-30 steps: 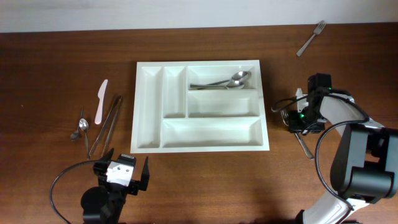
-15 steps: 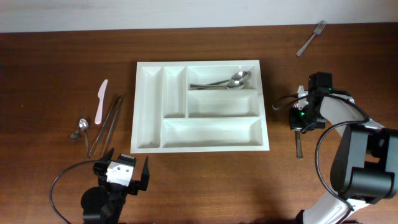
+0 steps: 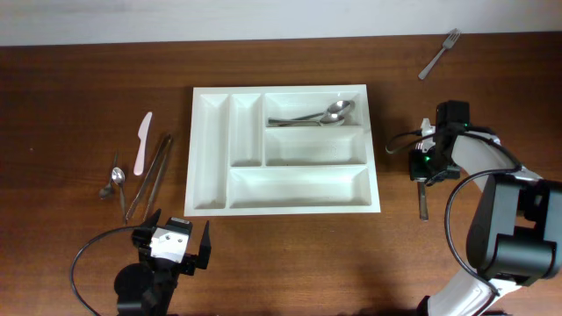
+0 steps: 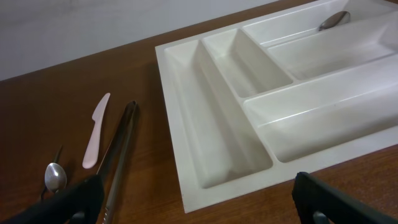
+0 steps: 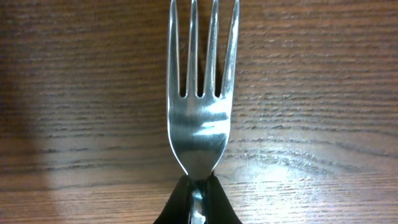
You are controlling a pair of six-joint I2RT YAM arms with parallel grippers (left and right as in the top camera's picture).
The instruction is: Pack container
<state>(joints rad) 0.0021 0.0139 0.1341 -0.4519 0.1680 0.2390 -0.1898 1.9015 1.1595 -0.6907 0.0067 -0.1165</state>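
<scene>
The white cutlery tray (image 3: 211, 158) lies mid-table; two spoons (image 3: 316, 115) rest in its upper right compartment. My right gripper (image 3: 423, 172) is to the right of the tray, shut on the neck of a steel fork (image 5: 200, 99) whose handle (image 3: 422, 202) sticks out toward the table's front edge. The fork's tines fill the right wrist view over bare wood. My left gripper (image 3: 171, 248) is open and empty near the front edge, below the tray's left corner (image 4: 205, 180).
A pink plastic knife (image 3: 142, 142), metal tongs (image 3: 151, 174) and a small spoon (image 3: 115, 178) lie left of the tray; they also show in the left wrist view. A second fork (image 3: 438, 54) lies at the far right back.
The fork's handle has swung from a slant to pointing straight at the front edge, gripped by my right gripper. The left arm has not moved.
</scene>
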